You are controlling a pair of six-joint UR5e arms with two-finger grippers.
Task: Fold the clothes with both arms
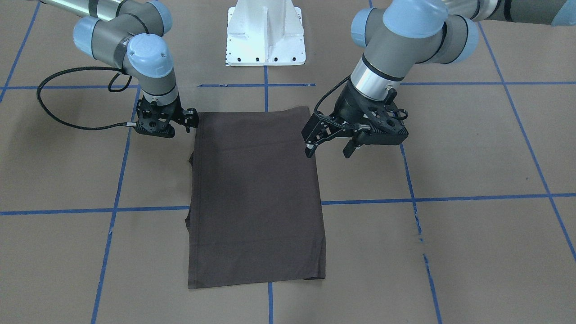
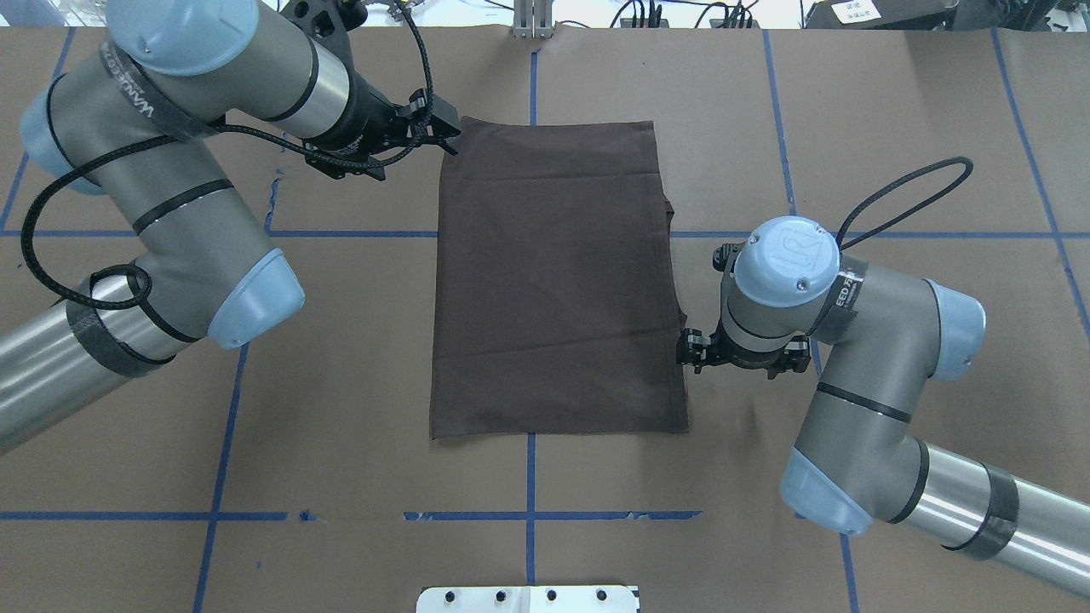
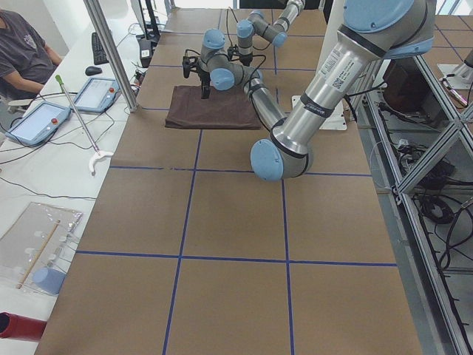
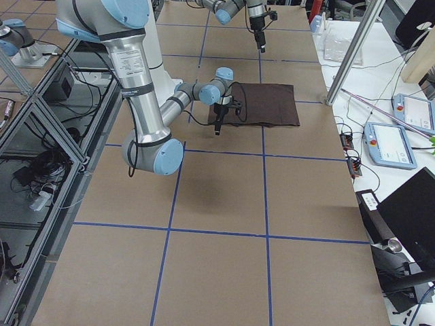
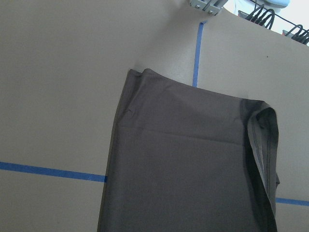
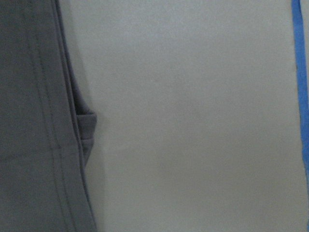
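Front view, T-shirt [image 1: 256,193]: lay flat on the counter [image 1: 472,148] as a folded rectangle, with a tucked flap [image 1: 191,157] poking out on the right arm's side.
Front view, risk: a nip that took only the top layer would likely peel the fold open, and the flap could slide out further.
Front view, left pincer [image 1: 328,152]: fingers wide apart, empty, hanging clear of the cloth.
Front view, right pincer [image 1: 190,120]: low by the corner nearest the robot; neither its gap nor any contact with the cloth could be told.
Overhead view, risk: the pincers stood on opposite sides, one high and one low, so an uneven lift would probably skew the rectangle.
Overhead view, left pincer [image 2: 438,128]: apart, holding nothing.
Overhead view, right pincer [image 2: 694,351]: just beside the long edge, mostly hidden under its wrist; opening not legible.
Left side view, T-shirt [image 3: 211,107]: far up the counter; pincers too small to judge.
Right side view, right pincer [image 4: 217,123]: pointed straight down beside the cloth edge.
Left wrist view, curled fold [image 5: 263,130]: loose at one side; it might snag or unroll under a pull.
Right wrist view, stitched hem [image 6: 48,121]: close by bare counter, no finger visible; closing there might catch only the counter.
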